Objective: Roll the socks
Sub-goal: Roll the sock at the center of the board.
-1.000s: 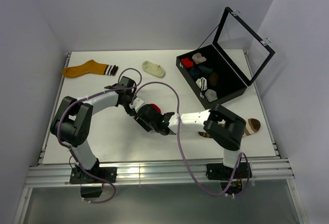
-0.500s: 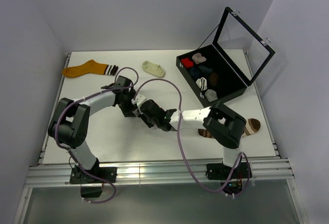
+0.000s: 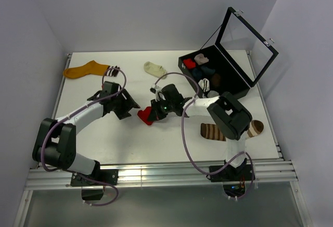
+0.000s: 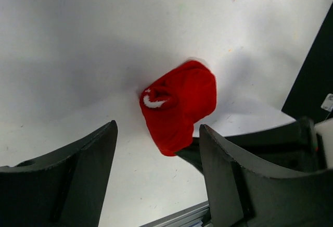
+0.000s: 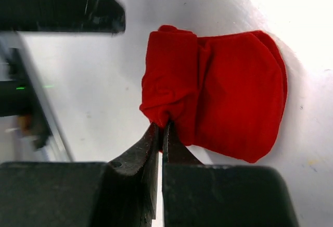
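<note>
Now R gripper [image 5: 161,133] pinches the rolled red sock [image 5: 218,107] by its edge — prob. securing the roll; L gripper [image 4: 157,133] wide, empty.

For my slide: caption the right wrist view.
Right tool pinches the edge of a bunched red sock on the white table.

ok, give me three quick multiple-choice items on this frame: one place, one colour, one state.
1. The cream sock lies:
A) on the table, left of the black case
B) inside the case
C) under the right arm

2. The far-left sock is:
A) blue
B) orange
C) green

3. The right tool is:
A) open above the table
B) shut on nothing
C) shut on the red sock

Key: 1A, the top view shows it on bare table beside the case. 2B, it is plainly orange in the top view. 3C, the right wrist view shows the tool pinching the sock's edge.
</note>
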Robot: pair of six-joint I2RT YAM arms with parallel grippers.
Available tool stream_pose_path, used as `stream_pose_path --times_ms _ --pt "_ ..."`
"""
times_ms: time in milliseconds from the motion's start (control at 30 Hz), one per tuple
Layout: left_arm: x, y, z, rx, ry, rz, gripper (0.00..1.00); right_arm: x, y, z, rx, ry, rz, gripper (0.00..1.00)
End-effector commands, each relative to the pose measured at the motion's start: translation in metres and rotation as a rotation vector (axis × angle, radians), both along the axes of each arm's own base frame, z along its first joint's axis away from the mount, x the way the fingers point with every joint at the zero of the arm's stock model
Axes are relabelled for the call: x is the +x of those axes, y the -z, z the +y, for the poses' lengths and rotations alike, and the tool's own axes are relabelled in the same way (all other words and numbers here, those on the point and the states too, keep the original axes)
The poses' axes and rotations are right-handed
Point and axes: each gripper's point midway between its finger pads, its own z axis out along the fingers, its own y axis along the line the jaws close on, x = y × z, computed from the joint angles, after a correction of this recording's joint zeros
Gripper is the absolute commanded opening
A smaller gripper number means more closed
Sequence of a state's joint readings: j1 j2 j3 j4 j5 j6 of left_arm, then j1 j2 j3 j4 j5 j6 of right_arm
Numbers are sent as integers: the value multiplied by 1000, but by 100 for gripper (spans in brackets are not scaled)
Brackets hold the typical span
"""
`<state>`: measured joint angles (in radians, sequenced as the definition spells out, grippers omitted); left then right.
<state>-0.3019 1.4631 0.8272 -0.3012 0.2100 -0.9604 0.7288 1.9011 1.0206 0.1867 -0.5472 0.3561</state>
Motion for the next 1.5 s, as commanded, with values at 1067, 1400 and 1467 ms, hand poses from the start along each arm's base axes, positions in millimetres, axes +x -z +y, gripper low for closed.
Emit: stream_pose_path --times_ms 1067,1400,1467 --pt "-14 60 -16 120 118 213 33 32 -62 -18 -244 166 -438 58" --pt "-13 62 -23 119 150 234 34 10 -42 14 -413 66 -628 59" --pt "-12 63 -25 118 158 237 33 8 -28 16 -453 56 -633 58"
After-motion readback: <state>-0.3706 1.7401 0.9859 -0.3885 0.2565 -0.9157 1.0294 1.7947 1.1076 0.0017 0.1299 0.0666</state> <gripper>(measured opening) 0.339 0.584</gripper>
